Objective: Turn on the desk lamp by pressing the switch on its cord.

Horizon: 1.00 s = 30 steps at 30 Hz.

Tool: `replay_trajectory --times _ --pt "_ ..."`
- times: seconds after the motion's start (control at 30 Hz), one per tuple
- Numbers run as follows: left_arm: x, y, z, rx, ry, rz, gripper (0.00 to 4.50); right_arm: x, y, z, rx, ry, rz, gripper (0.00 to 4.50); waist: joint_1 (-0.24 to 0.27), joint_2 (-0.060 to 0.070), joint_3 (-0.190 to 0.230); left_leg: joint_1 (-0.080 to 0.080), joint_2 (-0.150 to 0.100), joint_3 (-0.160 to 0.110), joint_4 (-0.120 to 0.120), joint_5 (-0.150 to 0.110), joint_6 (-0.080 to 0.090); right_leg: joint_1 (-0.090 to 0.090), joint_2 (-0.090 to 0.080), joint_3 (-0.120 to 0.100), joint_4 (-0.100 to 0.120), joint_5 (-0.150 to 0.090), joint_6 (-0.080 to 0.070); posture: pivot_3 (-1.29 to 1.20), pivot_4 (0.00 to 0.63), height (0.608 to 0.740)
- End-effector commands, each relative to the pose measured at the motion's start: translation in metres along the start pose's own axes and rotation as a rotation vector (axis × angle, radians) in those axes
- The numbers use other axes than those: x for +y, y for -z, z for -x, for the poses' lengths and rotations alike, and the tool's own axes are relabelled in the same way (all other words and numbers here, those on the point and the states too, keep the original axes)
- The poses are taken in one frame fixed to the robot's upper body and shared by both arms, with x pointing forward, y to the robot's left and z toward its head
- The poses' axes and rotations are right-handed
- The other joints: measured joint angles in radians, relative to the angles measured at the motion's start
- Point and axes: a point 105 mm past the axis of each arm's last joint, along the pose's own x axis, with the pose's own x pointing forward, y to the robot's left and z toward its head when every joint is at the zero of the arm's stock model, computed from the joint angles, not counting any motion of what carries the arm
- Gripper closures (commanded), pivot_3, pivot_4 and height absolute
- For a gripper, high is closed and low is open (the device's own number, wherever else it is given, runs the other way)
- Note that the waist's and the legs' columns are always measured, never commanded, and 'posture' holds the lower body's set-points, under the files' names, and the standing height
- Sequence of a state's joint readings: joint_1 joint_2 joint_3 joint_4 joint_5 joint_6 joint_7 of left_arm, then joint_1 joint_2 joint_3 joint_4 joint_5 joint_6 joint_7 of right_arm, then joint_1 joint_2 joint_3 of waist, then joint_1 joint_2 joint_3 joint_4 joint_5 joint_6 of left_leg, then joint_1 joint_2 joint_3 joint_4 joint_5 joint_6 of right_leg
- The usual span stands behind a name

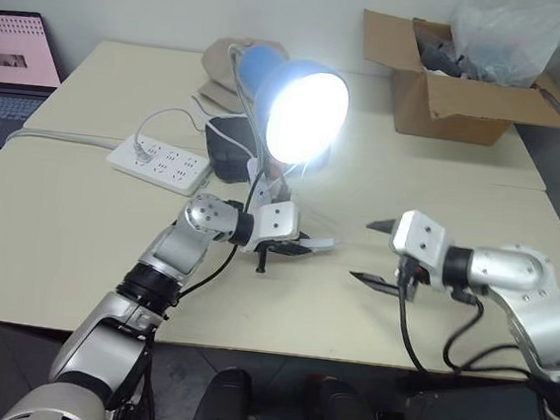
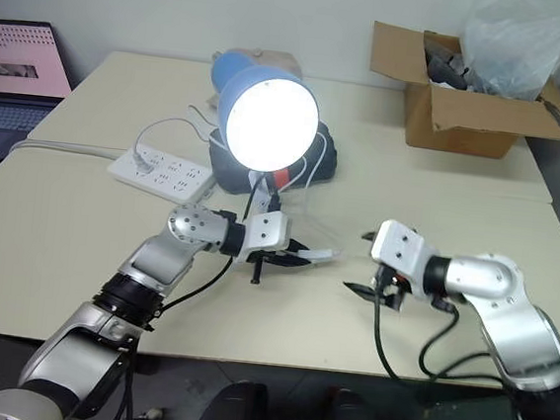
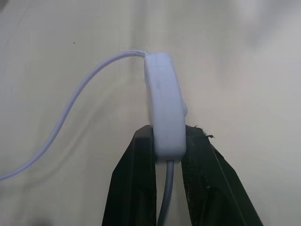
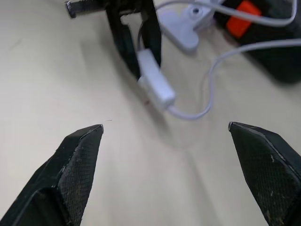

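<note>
The desk lamp [image 1: 304, 113] stands mid-table with its blue shade toward me and its round bulb glowing bright white. Its white clip base [image 4: 181, 28] sits just behind my left gripper. My left gripper [image 1: 301, 244] is shut on one end of the small white oblong switch [image 3: 163, 108], held a little above the tabletop. The thin white cord [image 3: 70, 103] leaves the switch at both ends and curves away in a loop. My right gripper [image 1: 360, 250] hangs open to the right of the switch, apart from it, with nothing between its fingers.
A white power strip [image 1: 160, 164] lies left of the lamp. A dark object with an orange patch [image 4: 244, 12] sits behind the lamp. An open cardboard box [image 1: 459, 98] with a plastic bag stands at the back right. A laptop [image 1: 11, 65] is far left.
</note>
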State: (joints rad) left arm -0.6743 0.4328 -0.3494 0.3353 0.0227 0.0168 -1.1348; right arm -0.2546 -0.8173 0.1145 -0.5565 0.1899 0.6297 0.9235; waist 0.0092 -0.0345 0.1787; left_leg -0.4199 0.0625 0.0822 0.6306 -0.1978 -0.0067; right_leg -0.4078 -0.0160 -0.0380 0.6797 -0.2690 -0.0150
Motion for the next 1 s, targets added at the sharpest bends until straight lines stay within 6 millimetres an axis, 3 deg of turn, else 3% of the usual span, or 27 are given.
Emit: replay_trajectory --times 0.03,0.2,0.23,0.3,0.53,0.7,0.87,1.0 --pt "0.01 -0.004 -0.006 -0.015 -0.042 -0.024 4.1 0.007 -0.008 0.013 -0.032 0.056 -0.005 0.0 -0.009 0.0 0.0 0.0 0.0 0.0 0.0 0.0 0.0 0.0 0.001 0.0 0.0 0.0 0.0 0.0 0.15 0.74" --pt "0.016 0.004 -0.009 0.0 -0.06 -0.022 4.1 0.015 -0.015 0.02 -0.07 0.088 -0.07 0.0 -0.014 0.0 0.0 0.002 0.001 -0.001 0.0 0.0 0.0 0.0 0.003 0.0 0.001 0.0 0.0 0.0 0.15 0.74" --pt "0.015 0.005 -0.01 0.0 -0.049 -0.018 3.4 0.017 -0.015 0.021 -0.07 0.093 -0.081 0.0 -0.013 0.0 0.0 0.002 0.001 -0.002 0.0 0.0 0.0 0.0 0.003 0.0 0.002 0.0 0.0 0.0 0.15 0.74" --pt "0.014 0.005 -0.01 -0.006 -0.028 -0.014 3.17 0.018 -0.015 0.024 -0.067 0.105 -0.097 0.0 -0.011 0.0 0.0 0.002 0.001 -0.002 0.0 0.0 0.0 0.001 0.002 0.0 0.001 0.0 0.0 0.0 0.15 0.74" --pt "0.018 -0.005 0.011 -0.045 -0.016 -0.004 1.59 0.018 -0.011 0.027 -0.058 0.126 -0.117 0.0 -0.012 0.0 0.0 0.001 0.001 -0.001 0.0 0.0 0.0 0.001 0.002 0.0 0.0 0.0 0.0 0.0 0.15 0.74" --pt "0.019 -0.018 0.044 -0.086 -0.069 -0.04 0.5 0.012 -0.01 0.024 -0.062 0.116 -0.114 0.0 -0.016 0.0 0.0 0.001 0.001 -0.002 0.0 0.0 0.0 0.001 0.002 0.0 0.0 0.0 0.0 0.0 0.15 0.74" --pt "0.003 -0.014 0.083 -0.026 -0.117 -0.056 0.5 -0.003 -0.01 0.025 -0.096 0.12 -0.101 0.0 -0.02 0.0 0.0 0.002 0.001 -0.001 -0.001 0.0 0.0 0.001 0.002 0.001 0.0 0.0 0.0 0.0 0.15 0.74" --pt "-0.016 -0.002 0.112 0.034 -0.161 0.068 0.5 -0.01 -0.01 0.029 -0.12 0.104 -0.064 0.0 -0.018 0.0 0.0 0.002 0.002 -0.001 -0.001 0.0 0.0 0.001 0.002 0.001 0.0 0.0 0.0 0.0 0.15 0.74"
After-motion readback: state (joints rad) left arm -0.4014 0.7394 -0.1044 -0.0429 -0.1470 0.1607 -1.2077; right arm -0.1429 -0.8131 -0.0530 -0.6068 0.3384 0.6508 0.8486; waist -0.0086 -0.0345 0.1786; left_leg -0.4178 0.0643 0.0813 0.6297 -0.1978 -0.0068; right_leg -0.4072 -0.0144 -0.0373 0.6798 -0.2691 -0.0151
